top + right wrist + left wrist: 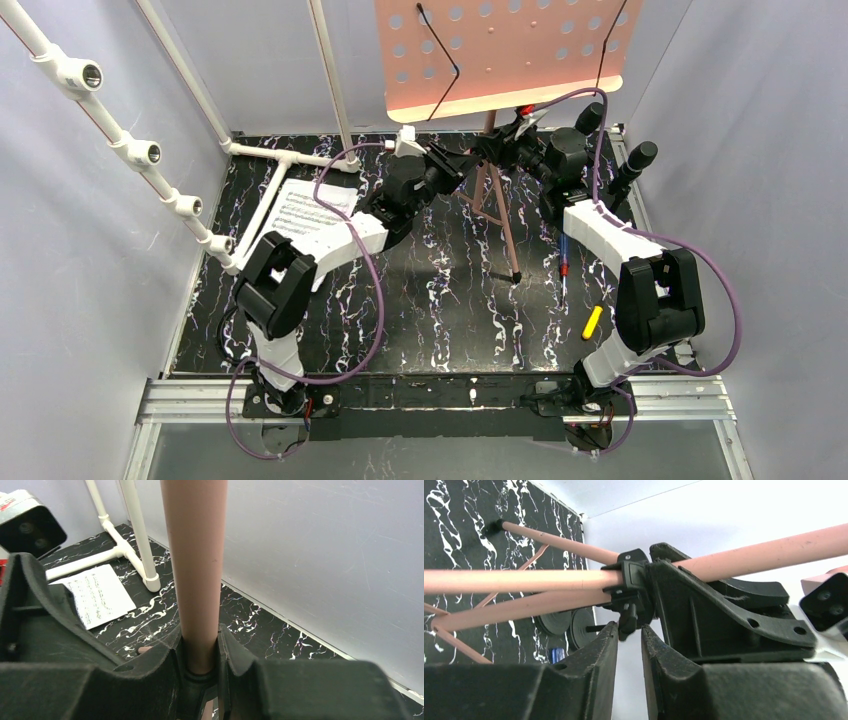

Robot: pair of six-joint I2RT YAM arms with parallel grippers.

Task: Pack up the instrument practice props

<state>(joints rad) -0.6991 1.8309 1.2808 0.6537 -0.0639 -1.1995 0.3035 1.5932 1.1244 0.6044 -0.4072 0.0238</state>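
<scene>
Collapsing the music stand, judged as the step in hand. The salmon-pink perforated music desk [500,50] stands over the far middle of the marbled black tabletop [420,300]. It is carried on one pink pole [195,580]. The right gripper [199,650] pinches this pole between both fingers, just above the black collar [631,575]. The left gripper [629,630] sits at the collar with its fingers narrowly parted on either side of a small black knob [628,620]. Whether they press the knob cannot be told. The next move probably calls for working this knob loose while the right arm keeps the pole upright, so that the tripod legs [505,235] can fold.

Count:
- One desk, one pole and one collar.
- Three pink tubes run from the collar toward the tabletop in the left wrist view, two of them legs and the lowest the pole's lower end.
- One sheet-music page [305,215] lies flat at the left, beside the white pipe frame [120,140].
- Two black microphones [590,118] [640,158] stand at the far right, with two round bases [556,622] [583,630] showing behind the legs.
- One yellow marker [592,322] and one blue-and-red pen [565,262] lie at the near right.
</scene>
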